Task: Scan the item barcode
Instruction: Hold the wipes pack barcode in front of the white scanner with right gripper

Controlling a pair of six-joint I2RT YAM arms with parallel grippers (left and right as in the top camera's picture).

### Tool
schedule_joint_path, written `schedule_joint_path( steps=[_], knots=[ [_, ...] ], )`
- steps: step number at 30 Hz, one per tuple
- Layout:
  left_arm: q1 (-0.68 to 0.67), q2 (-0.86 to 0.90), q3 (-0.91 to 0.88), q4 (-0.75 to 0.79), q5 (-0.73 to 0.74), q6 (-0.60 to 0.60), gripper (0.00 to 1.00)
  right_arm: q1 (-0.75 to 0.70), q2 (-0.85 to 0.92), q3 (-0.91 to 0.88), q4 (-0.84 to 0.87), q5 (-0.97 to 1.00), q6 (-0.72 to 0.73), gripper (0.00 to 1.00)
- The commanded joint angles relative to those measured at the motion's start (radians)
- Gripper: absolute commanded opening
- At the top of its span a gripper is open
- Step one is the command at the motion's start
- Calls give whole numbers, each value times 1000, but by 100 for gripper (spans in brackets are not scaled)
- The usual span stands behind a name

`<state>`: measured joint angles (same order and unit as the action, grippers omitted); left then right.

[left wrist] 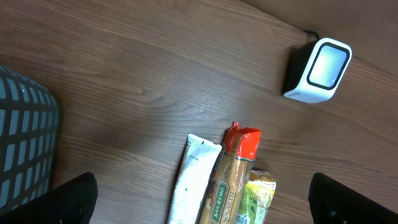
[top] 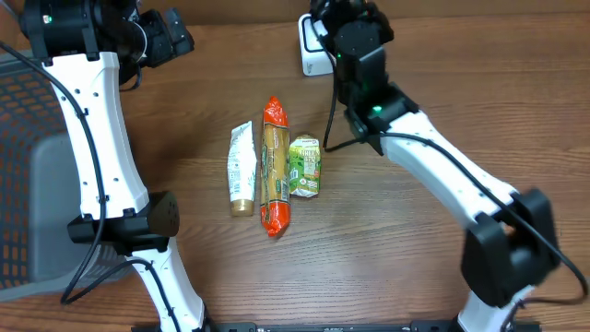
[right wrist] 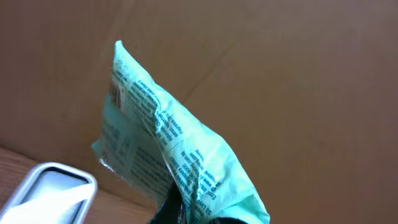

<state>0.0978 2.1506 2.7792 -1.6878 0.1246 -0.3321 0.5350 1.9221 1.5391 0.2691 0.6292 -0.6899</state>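
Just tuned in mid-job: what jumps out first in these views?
The right gripper pinches a mint-green printed packet beside the white scanner. On the table, a white tube, an orange-ended pasta pack and a green pouch lie side by side.

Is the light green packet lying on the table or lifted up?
Lifted up. The right gripper is shut on the lower end of the light green packet, holding it in the air near the scanner.
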Motion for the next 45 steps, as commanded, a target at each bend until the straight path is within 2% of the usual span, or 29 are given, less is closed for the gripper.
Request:
schedule_joint_path(
  steps=[1, 7, 12, 22, 29, 45],
  knots=[
    [-6, -26, -2, -2, -9, 22, 99, -15, 45, 23, 84, -34, -228, 4],
    [-7, -26, -2, -2, -9, 22, 100, -34, 164, 23, 244, -110, -387, 4],
    [-6, -26, -2, -2, -9, 22, 100, -52, 222, 23, 246, -142, -555, 4],
    [-7, -26, -2, -2, -9, 22, 99, -73, 272, 23, 282, -232, -670, 4],
    [-7, -26, -2, -2, -9, 22, 100, -105, 325, 23, 283, -273, -912, 4],
    [-7, -26, -2, -2, -9, 22, 100, -110, 383, 66, 355, -363, -984, 4]
  ],
)
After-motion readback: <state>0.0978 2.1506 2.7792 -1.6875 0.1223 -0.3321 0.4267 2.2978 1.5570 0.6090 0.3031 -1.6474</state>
